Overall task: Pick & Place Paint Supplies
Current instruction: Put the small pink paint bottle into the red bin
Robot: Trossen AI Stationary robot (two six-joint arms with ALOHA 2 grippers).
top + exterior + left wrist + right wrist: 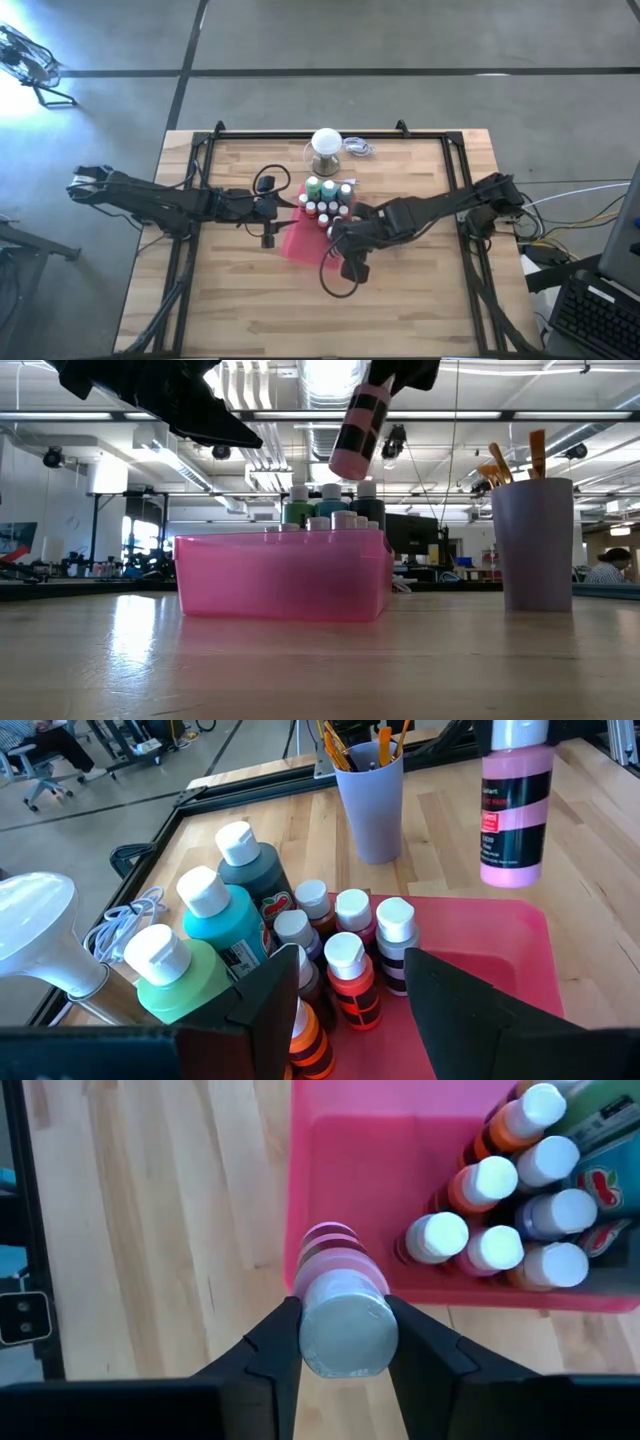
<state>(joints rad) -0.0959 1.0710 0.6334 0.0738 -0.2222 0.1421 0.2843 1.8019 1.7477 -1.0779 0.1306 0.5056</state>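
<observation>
The right gripper (343,1342) pinches a pink paint bottle (516,800) by its cap, long axis upright, in the air above the pink bin (300,243); the bin's bare floor lies straight below, beside the standing bottles (500,1210). The left gripper (345,1005), spread, hovers by the bin.

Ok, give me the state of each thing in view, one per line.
pink paint bottle: capped, held in the air above the pink tray's edge
right gripper: shut on pink paint bottle
left gripper: open, empty, over the tray
pink tray: partly filled with capped bottles
lavender cup: upright, holding brushes
</observation>
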